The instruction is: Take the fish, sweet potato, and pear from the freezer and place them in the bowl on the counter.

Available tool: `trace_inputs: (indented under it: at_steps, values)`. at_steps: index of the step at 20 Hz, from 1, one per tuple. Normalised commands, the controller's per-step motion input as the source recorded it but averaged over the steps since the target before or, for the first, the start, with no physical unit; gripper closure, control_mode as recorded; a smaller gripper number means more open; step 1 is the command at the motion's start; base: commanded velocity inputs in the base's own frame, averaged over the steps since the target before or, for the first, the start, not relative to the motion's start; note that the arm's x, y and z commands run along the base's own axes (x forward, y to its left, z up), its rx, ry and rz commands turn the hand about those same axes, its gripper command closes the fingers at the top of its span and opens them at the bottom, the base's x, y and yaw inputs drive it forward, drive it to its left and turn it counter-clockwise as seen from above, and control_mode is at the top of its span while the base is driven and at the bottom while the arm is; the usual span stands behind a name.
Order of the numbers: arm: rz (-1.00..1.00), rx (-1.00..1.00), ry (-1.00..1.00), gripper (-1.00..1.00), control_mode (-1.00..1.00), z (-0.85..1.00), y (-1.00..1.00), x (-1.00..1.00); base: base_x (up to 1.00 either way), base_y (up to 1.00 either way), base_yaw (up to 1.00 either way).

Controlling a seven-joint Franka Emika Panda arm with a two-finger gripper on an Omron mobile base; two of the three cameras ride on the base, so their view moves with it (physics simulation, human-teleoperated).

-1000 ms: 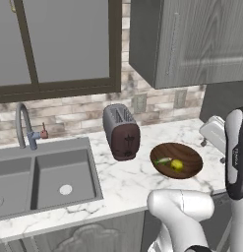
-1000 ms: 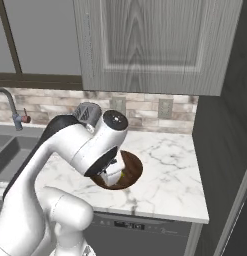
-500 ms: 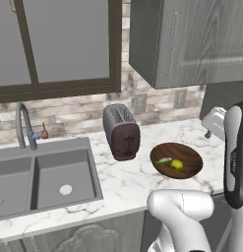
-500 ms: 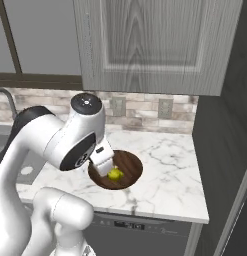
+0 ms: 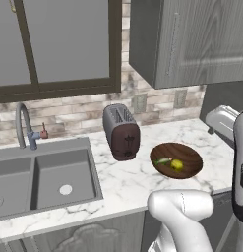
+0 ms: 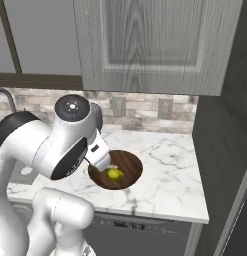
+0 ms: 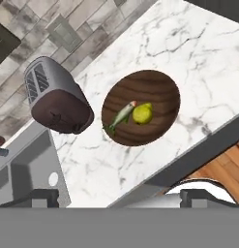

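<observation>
Bowl [image 7: 159, 87] sits on marble counter [image 7: 208, 43]; fish [image 7: 122, 115] and pear [image 7: 142, 113] lie inside, touching. Toaster [image 7: 55, 99] stands just beside the bowl, sink [image 7: 24, 164] beyond it. Gripper [image 7: 116, 197] fingertips spread wide, holding nothing.

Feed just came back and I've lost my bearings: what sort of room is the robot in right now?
A home kitchen, by the look of it. A marble counter carries a toaster and a wooden bowl holding a fish and a pear, with a double sink and tap to one side.
</observation>
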Motion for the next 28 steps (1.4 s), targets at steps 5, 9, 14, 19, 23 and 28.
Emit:
trace_inputs:
  at_steps: [5, 9, 14, 19, 23, 28]
  values:
    - [0.07, -0.22, -0.25, -1.0, -1.0, 0.14, 0.14, -0.25, 0.0, 0.0, 0.0]
    - [0.03, -0.09, -0.04, -1.0, -1.0, 0.46, 0.21, -0.1, 0.0, 0.0, 0.0]
    - [0.07, -0.08, 0.0, -1.0, -1.0, 0.34, 0.15, 0.0, 0.0, 0.0, 0.0]
    - [0.17, -0.09, 0.0, -1.0, -1.0, 0.1, 0.04, -0.2, 0.0, 0.0, 0.0]
    - [0.1, -0.17, -0.06, -1.0, -1.0, 0.21, 0.05, -0.26, 0.0, 0.0, 0.0]
    - [0.01, -0.21, -0.11, -1.0, -1.0, 0.22, 0.09, -0.24, 0.0, 0.0, 0.0]
